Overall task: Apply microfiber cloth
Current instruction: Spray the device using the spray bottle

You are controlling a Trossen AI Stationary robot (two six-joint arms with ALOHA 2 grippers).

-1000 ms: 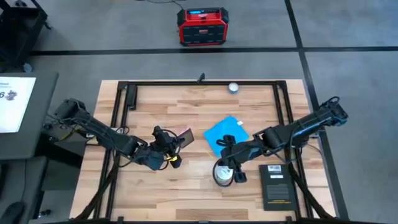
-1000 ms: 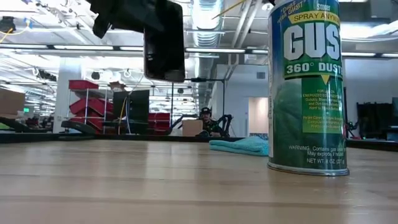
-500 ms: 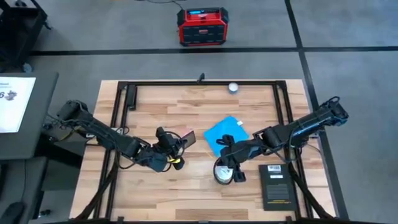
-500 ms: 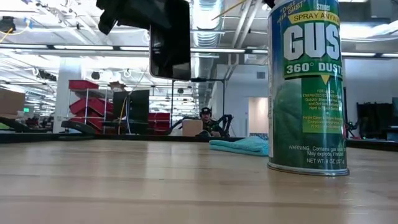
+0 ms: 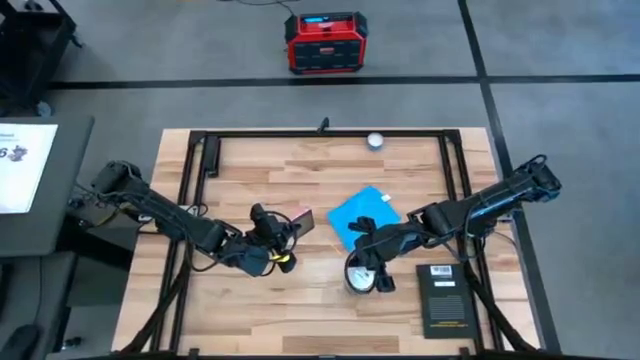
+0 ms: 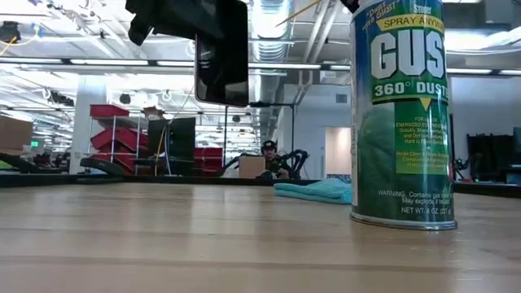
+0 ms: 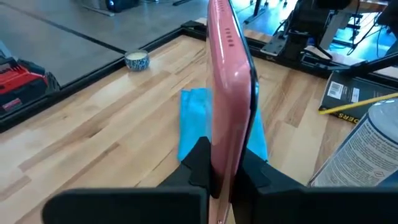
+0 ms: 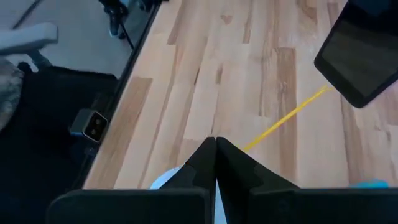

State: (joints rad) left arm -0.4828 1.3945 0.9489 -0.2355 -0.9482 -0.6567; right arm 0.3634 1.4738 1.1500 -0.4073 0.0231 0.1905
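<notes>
The blue microfiber cloth (image 5: 362, 218) lies flat on the table's middle; the low view shows it as a low heap (image 6: 313, 190), and the left wrist view shows it beyond the phone (image 7: 191, 118). My left gripper (image 5: 272, 240) is left of the cloth, shut on a pink-backed phone (image 5: 298, 222) held in the air (image 6: 221, 53). My right gripper (image 5: 366, 262) hangs shut over a green spray can (image 5: 358, 278) that stands upright on its base (image 6: 403, 114), just near of the cloth. A yellow straw (image 8: 286, 118) points from the can toward the phone (image 8: 367, 62). My left gripper pinches the phone's near end (image 7: 225, 163) between its two fingers, one on the pink back, one on the screen side. The fingers come level from the table's left. The phone stands on edge, lifted clear of the table. My right gripper's shut fingers (image 8: 205, 163) stand above the can's white top (image 8: 166, 179); I cannot tell whether they touch it.
A black booklet (image 5: 443, 298) with a white label lies near the right front corner. A small round dish (image 5: 375, 141) sits at the far edge. A black frame (image 5: 320, 133) rims the table. A red box (image 5: 325, 42) stands on the floor beyond.
My left gripper has carried the phone a little toward the table's right, nearer the cloth and can, still lifted and on edge. The cloth and the can have stayed where they were.
</notes>
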